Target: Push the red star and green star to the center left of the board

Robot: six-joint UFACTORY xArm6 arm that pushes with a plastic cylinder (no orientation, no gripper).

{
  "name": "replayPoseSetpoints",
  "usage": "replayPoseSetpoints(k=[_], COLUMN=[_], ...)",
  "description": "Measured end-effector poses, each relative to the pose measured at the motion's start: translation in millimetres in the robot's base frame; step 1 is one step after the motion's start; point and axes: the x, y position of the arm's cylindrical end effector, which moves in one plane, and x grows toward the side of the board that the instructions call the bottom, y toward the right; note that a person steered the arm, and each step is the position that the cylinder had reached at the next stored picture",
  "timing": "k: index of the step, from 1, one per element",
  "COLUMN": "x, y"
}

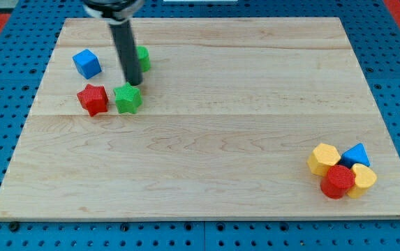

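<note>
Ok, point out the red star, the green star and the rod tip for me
red star [93, 99], camera view, middle of its top face
green star [128, 98], camera view, middle of its top face
my tip [135, 83], camera view, rod's very end

Bright, even, diffuse overhead lighting across the wooden board [206, 139]. No glare and no blown highlights on the pale wood. Only soft, short shadows, tucked under the clustered blocks at the view's lower right and beside the dark rod [126, 49]. Grain lines and the pegboard holes [4, 139] rendered reasonably sharp; block edges slightly soft, with mild compression fuzz. Rod top cropped by the view's top edge. No obvious edge distortion.
</note>
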Motion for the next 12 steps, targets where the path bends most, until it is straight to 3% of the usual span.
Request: replayPoseSetpoints(k=[1,3,5,8,12], x=[10,48,30,27,33], y=[27,-45,-33,-128,-135])
